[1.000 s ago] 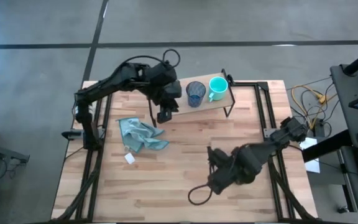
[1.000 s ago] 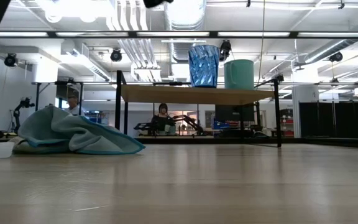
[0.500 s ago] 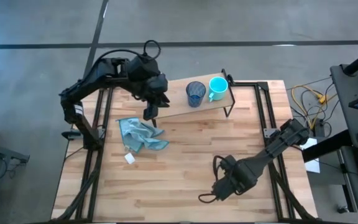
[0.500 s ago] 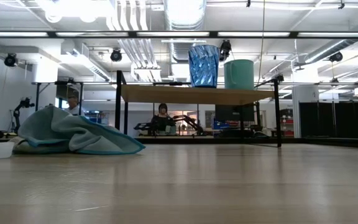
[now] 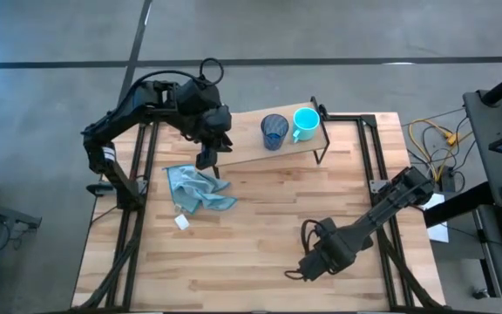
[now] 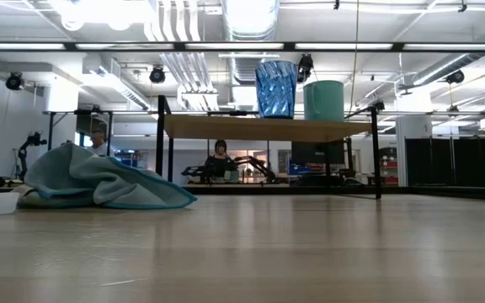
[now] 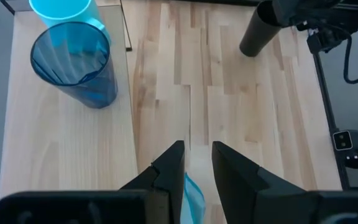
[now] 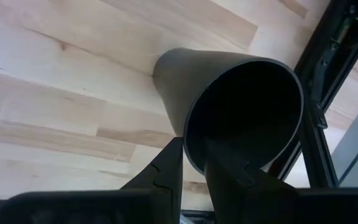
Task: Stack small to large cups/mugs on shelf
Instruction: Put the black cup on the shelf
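Right gripper (image 5: 308, 269): about to pinch the rim of the black cup (image 8: 229, 112) between its two fingers, low over the near right part of the table (image 5: 260, 209), well apart from the shelf (image 5: 247, 144).
Left gripper (image 5: 206, 159): hovering over the shelf's left end, fingers parted a little and holding nothing.
Blue glass cup (image 5: 274, 131): standing upright on the shelf.
Teal mug (image 5: 305, 122): standing just beside the glass cup, possibly touching it.
Cloth (image 5: 197, 187): lying crumpled on the table, left of centre.
Progress: two vessels are sitting on the shelf; the black cup is still standing on the table and has yet to join them, and no nesting is done.
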You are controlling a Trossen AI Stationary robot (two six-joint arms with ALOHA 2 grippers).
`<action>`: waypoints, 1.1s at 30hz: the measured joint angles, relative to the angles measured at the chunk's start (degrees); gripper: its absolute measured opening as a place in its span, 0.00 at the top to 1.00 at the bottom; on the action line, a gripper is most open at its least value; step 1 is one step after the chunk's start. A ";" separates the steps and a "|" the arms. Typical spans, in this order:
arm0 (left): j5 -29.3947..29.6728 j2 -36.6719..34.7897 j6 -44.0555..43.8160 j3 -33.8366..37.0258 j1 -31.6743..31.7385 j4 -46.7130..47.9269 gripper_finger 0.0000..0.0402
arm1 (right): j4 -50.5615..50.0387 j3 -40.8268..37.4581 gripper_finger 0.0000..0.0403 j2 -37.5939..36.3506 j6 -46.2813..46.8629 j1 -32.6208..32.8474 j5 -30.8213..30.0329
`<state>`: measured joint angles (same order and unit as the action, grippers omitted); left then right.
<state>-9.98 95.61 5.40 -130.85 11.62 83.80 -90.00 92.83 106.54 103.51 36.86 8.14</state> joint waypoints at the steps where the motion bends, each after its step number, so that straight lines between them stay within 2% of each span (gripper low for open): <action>1: -0.01 0.00 0.00 0.00 0.00 -0.11 0.83 | 0.06 -0.32 0.86 -0.02 0.00 0.00 0.00; 11: 0.00 0.00 0.01 0.00 0.00 -0.14 0.83 | 0.42 -1.27 0.86 -0.02 -2.63 0.02 -0.24; 18: 0.00 0.00 0.01 0.00 0.00 -0.16 0.83 | 0.62 -1.27 0.97 0.00 -4.94 0.02 -0.70; 22: 0.00 -0.07 -0.11 0.00 0.00 -0.09 0.83 | 0.90 -1.27 0.98 0.02 -5.49 0.02 -1.75; 27: 3.40 -0.77 -0.17 0.00 0.00 2.90 0.83 | 2.57 1.93 0.98 0.04 -5.01 -0.45 -9.02; 30: 6.77 -1.16 -0.47 0.00 -0.04 6.42 0.83 | 1.78 6.72 0.98 0.04 -7.48 -1.86 -16.75; 33: 7.48 -1.56 -0.98 0.24 0.00 6.17 0.83 | 1.30 12.20 0.98 0.03 -12.01 -4.29 -25.74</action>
<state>-2.50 94.05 4.42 -130.61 11.62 89.97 -88.70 105.03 106.57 91.50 32.57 -17.60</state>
